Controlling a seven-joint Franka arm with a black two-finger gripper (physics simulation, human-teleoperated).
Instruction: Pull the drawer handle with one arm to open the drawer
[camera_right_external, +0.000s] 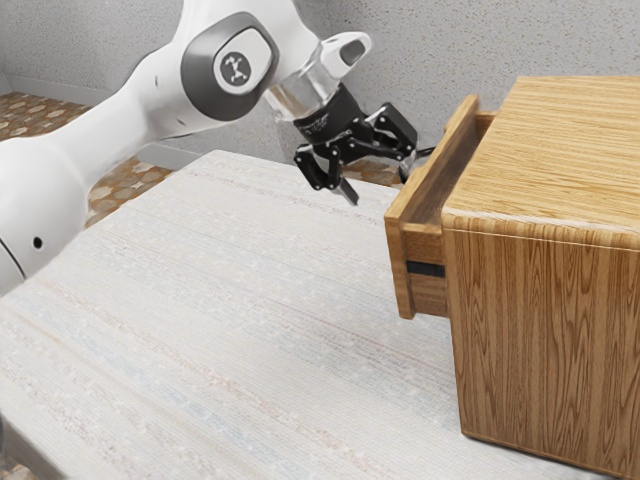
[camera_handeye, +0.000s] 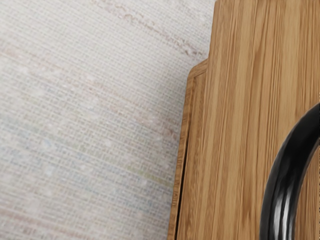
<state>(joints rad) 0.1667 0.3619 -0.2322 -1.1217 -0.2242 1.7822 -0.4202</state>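
A grey speckled wall (camera_right_external: 450, 40) stood behind the scene, and a patterned tile floor (camera_right_external: 120, 185) showed at the exterior view's left. The pale, woven-looking bench (camera_right_external: 200, 320) carried a wooden cabinet (camera_right_external: 550, 330) at the exterior view's right. The drawer (camera_right_external: 405, 240) was at the top of the cabinet and was pulled partly out, so its front stood clear of the cabinet face and leaned a little, and a dark strip showed along the drawer's side.

The white arm (camera_right_external: 150, 90) came in from the upper left and reached toward the drawer front. The black tool (camera_right_external: 375, 180) hung above the bench, just beside the drawer front on its outer side. Its fingers (camera_right_external: 346, 190) were spread apart and held nothing between them; one pointed down at the bench and the other was nearer the wood.

In the wrist view the drawer front (camera_handeye: 250, 125) was close, with the bench (camera_handeye: 75, 125) beside it. The handle (camera_handeye: 285, 185), a glossy black curved bar, sat on that front near the hand. Whether a finger touched the handle I could not tell.
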